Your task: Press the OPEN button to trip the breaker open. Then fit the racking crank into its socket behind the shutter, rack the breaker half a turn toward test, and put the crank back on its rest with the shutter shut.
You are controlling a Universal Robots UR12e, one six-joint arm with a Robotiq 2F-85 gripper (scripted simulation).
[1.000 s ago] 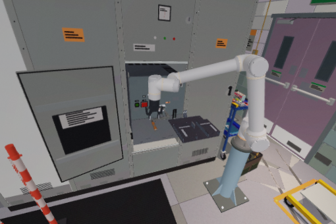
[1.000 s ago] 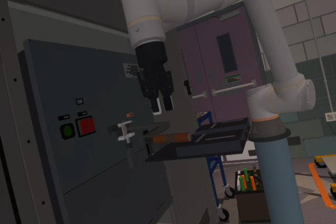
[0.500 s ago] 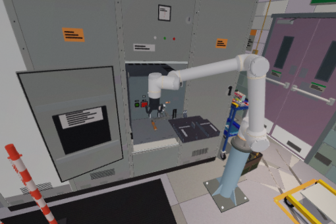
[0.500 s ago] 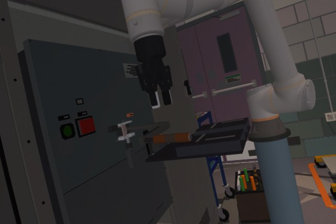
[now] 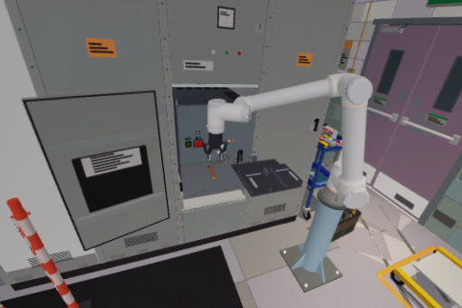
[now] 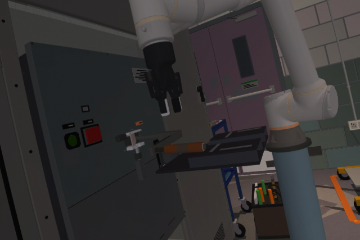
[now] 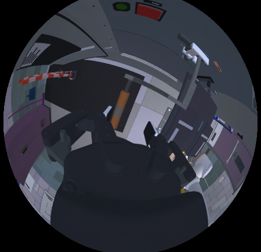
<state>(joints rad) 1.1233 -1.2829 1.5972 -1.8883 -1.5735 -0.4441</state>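
Observation:
My gripper (image 6: 170,108) points down, open and empty, in front of the breaker's dark face, above and a little left of the racking crank (image 6: 183,147). The crank has an orange grip and a grey shaft, and lies level with its shaft end toward the panel (image 7: 120,108). The green button (image 6: 71,140) and the red button (image 6: 92,135) sit side by side on the panel, left of my gripper. A pale shutter handle (image 6: 133,141) stands out from the panel between the buttons and the crank, with a small orange tag (image 6: 139,122) above it.
The dark tray-like shelf (image 6: 221,151) juts out from the cabinet to the right of the crank. The cabinet door (image 5: 102,163) hangs open on the left. A blue cart (image 5: 322,167) and a tool box (image 6: 269,205) stand by the arm's pedestal.

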